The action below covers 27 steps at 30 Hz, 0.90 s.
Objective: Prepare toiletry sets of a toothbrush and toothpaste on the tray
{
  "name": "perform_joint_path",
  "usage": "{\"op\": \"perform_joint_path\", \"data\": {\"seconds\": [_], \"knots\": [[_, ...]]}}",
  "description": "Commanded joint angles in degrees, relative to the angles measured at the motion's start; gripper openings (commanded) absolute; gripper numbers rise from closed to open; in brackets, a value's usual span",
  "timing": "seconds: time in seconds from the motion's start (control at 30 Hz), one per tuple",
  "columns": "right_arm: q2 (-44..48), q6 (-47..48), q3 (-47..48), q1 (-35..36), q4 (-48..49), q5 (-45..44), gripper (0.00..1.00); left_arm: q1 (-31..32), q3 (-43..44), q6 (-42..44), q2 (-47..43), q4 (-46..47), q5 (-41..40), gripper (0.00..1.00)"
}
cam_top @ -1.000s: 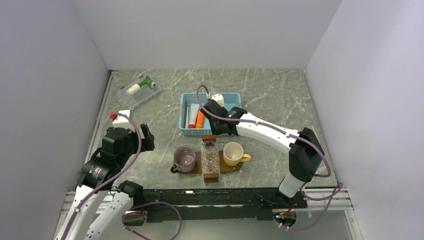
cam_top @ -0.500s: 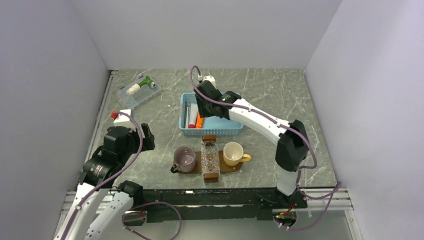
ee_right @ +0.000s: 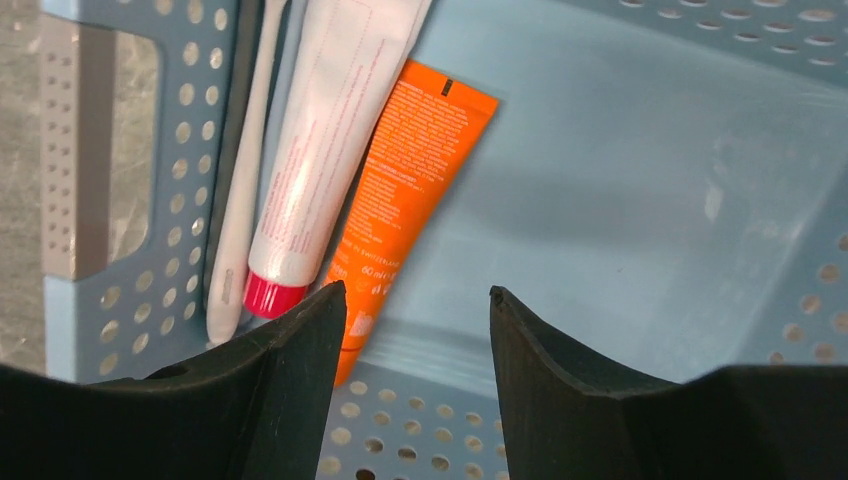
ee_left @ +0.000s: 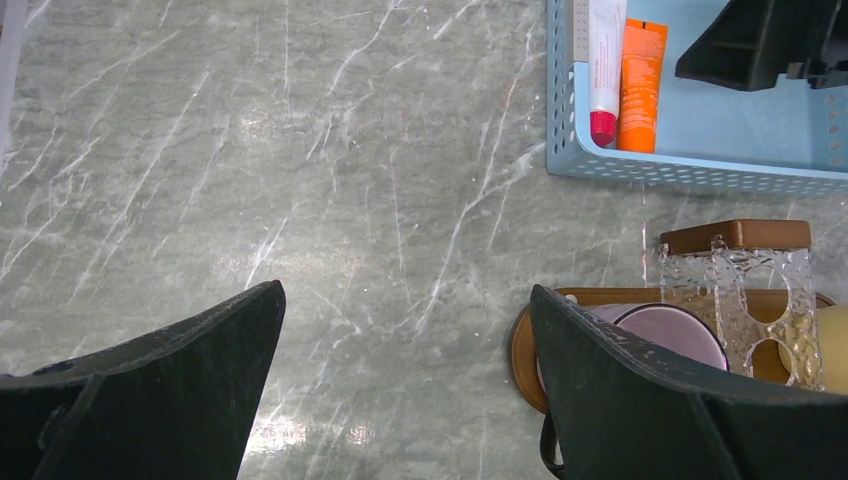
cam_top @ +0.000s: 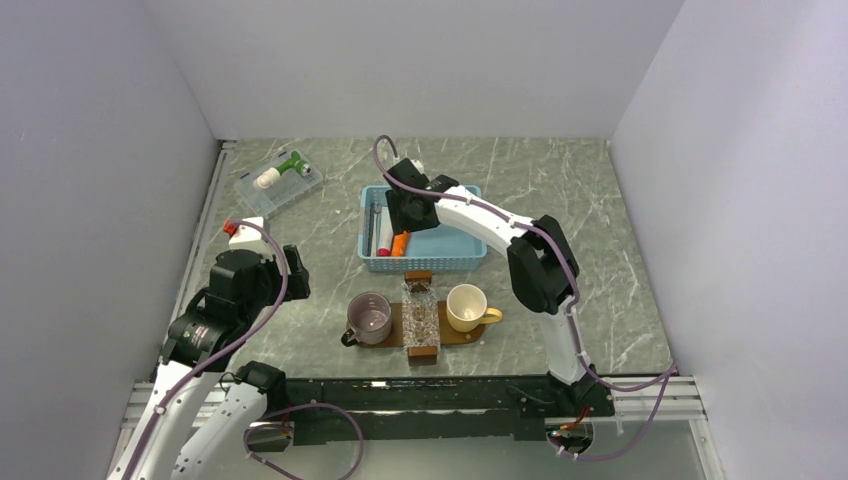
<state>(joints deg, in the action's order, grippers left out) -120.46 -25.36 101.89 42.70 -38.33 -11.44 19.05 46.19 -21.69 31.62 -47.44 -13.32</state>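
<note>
The orange toothpaste (ee_right: pixel 410 190) lies in the light-blue basket (ee_right: pixel 620 200), next to a white tube with a red cap (ee_right: pixel 320 160). The pale toothbrush (ee_right: pixel 240 200) lies along the basket's left wall. My right gripper (ee_right: pixel 415 300) hovers open over the basket (cam_top: pixel 470 255), just right of the toothpaste (cam_top: pixel 400 243), with nothing between its fingers. The dark-brown tray (cam_top: pixel 397 338) sits near the front. My left gripper (ee_left: pixel 405 295) stands wide open above bare table, left of the tray (ee_left: pixel 522 350), holding nothing.
On the tray stand a purple cup (cam_top: pixel 369 318), a clear glass holder (cam_top: pixel 421 318) and a yellow cup (cam_top: pixel 467 306). A clear plastic box (cam_top: pixel 279 181) with a green and white item sits at the back left. Grey walls close in three sides.
My right gripper has swung back and left over the basket's left half and gone from shut to open. The left arm has not moved.
</note>
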Motion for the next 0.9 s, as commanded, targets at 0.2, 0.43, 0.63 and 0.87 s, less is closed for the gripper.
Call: {"op": "perform_joint_path", "data": {"seconds": [0.2,0.43,0.63,0.87], "knots": [[-3.51,-6.85,1.33,-1.67,5.6,6.2,0.58,-0.33,0.03,1.04,-0.02,2.32,1.02,0.99],[-5.15,-10.52,-0.54,-3.02,8.29,9.9,0.6,-0.33,0.03,1.05,0.06,2.35,1.18,0.99],[-6.12,-12.9,-2.2,-3.94,10.02,11.15,0.6,-0.33,0.03,1.04,0.15,2.27,1.09,0.99],[-7.59,-14.79,-3.45,-4.53,11.43,13.25,0.58,-0.41,0.1,1.03,0.29,2.21,1.01,0.99]]}}
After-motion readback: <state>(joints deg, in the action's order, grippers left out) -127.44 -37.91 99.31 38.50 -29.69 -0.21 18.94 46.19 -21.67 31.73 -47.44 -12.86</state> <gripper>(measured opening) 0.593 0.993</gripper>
